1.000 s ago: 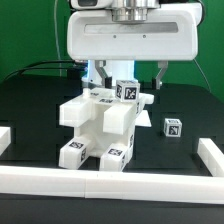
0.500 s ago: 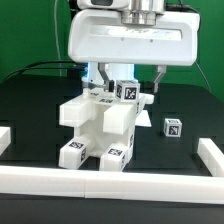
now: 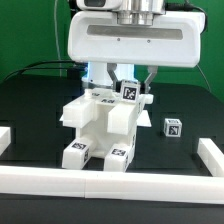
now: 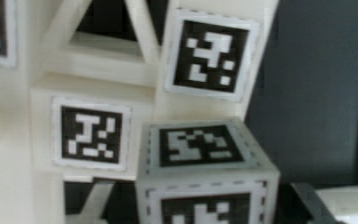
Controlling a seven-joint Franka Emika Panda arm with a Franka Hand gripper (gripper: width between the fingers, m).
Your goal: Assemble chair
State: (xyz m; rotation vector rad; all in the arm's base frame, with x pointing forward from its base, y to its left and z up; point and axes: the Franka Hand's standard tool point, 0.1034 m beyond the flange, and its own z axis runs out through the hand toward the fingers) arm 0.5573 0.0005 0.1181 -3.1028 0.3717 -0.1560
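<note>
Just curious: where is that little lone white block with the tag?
In the exterior view, the small tagged block sits alone on the black table, to the exterior view's right of the chair assembly.

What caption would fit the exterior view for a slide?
Two-finger gripper straddling the top of the chunky white plastic tagged chair assembly on a black table.
</note>
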